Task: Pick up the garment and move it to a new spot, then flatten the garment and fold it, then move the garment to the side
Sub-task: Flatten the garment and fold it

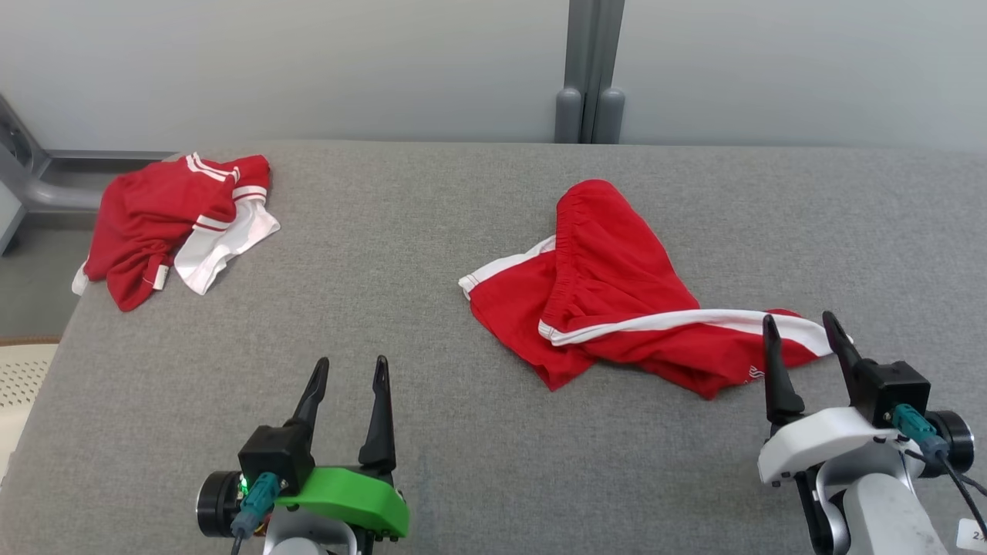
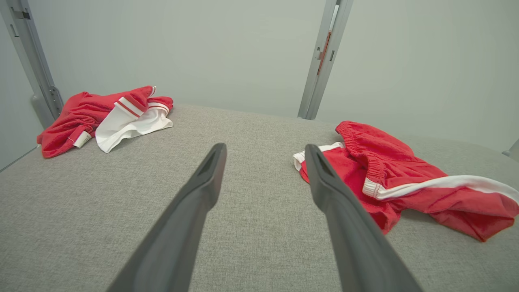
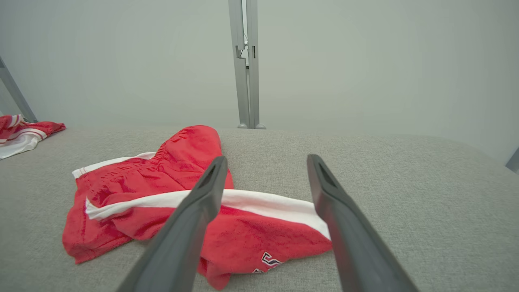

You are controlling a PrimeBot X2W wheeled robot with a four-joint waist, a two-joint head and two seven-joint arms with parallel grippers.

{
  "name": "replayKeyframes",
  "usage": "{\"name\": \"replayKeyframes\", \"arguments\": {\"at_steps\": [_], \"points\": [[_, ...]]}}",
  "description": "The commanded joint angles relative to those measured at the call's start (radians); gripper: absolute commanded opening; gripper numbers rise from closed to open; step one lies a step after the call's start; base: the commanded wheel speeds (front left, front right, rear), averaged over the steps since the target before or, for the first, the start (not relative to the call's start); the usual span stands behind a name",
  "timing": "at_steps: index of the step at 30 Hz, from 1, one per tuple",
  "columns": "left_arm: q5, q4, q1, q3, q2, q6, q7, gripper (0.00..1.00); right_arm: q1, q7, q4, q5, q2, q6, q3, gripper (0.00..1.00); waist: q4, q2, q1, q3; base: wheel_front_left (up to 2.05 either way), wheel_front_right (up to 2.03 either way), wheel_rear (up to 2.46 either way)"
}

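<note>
Inspecting the station remotely, I report the following.

**Step in hand.** The red shorts [image 1: 617, 285] lie on the grey worktop [image 1: 432, 462], held by neither pincer. I judge that the flattening step is what now stands open, since the cloth is bunched and nothing is folded.

**Position.** I take the grey post [image 1: 590, 69] behind the worktop as my reference. The shorts lie in front of the post, trailing off to its right and towards the robot. A second red and white garment [image 1: 170, 223] sits well to the left of the post, at the worktop's far corner.

**Pincers.**
- The right pincer [image 1: 799, 316] has its jaws spread and empty, at the end of the shorts furthest right of the post. Its tips do not touch the cloth.
- The left pincer [image 1: 351, 360] is also spread and empty. It is left of the post and well apart from the shorts.

**Condition of the garment.**
- The shorts are crumpled, with one leg thrown across the other.
- The gathered waistband is humped up on the side nearest the post.
- A white side stripe runs across the top layer.
- A small emblem shows near the hem, in the right wrist view.

**Next move, in my opinion.** Each pincer needs an outer edge, waistband on one side and hem on the other. They should then draw apart low over the surface. The overlapped leg may drag along unless it is lifted free first.
</note>
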Motion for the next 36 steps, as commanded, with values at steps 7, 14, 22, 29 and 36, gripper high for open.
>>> {"name": "replayKeyframes", "arguments": {"at_steps": [7, 14, 22, 29, 36], "points": [[-0.005, 0.004, 0.04, 0.004, 0.003, 0.01, -0.001, 1.0, 0.063, -0.003, -0.018, 0.072, -0.003, -0.002, 0.049, 1.0, 0.005, 0.0, 0.0, -0.024, 0.0, 0.0, 0.0], [0.006, 0.007, 0.056, 0.009, 0.003, 0.0, -0.001, 1.0, 0.074, -0.003, -0.022, 0.096, -0.003, -0.002, 0.065, 1.0, 0.001, 0.0, 0.0, -0.027, 0.0, 0.0, 0.0], [0.01, 0.008, 0.054, 0.011, 0.003, -0.002, -0.001, 1.0, 0.073, -0.003, -0.03, 0.094, -0.003, -0.002, 0.063, 1.0, 0.0, 0.0, 0.0, -0.025, 0.0, 0.0, 0.0], [0.009, 0.002, 0.051, 0.013, 0.003, -0.001, -0.001, 1.0, 0.071, -0.003, -0.027, 0.089, -0.002, -0.002, 0.062, 1.0, -0.001, 0.0, 0.0, -0.02, 0.0, 0.0, 0.0], [0.023, 0.054, -0.013, -0.036, 0.003, -0.032, 0.0, 1.0, 0.046, -0.003, -0.04, 0.081, -0.003, -0.002, 0.073, 1.0, -0.022, 0.0, 0.0, 0.012, 0.0, 0.0, 0.0]]}}
